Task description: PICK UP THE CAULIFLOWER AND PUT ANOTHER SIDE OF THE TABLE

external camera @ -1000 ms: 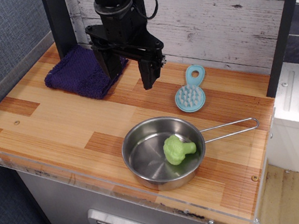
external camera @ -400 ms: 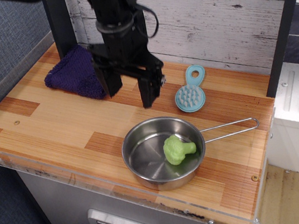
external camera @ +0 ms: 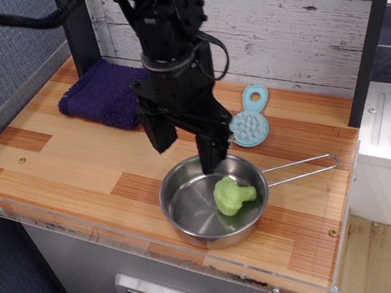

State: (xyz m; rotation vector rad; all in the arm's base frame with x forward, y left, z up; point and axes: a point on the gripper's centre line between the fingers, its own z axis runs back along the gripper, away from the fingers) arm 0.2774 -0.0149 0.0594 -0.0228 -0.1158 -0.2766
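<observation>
Since the last shot your gripper (external camera: 186, 148) has swung forward and down from near the back wall, so now it hangs over the far-left rim of the pan (external camera: 192, 224). Your fingers are spread wide with nothing between them: one fingertip (external camera: 210, 162) dips just above the pan's back edge, the other sits out over bare wood to the left. Your cauliflower (external camera: 232, 195) hasn't budged, it's lying in the pan on the right part of the bottom, just in front and to the right of that nearer fingertip, not touched. Pan is near the front edge of the table (external camera: 66, 166). Blue scrubber (external camera: 249, 118) is behind the pan, purple cloth (external camera: 99, 93) at the back left.
</observation>
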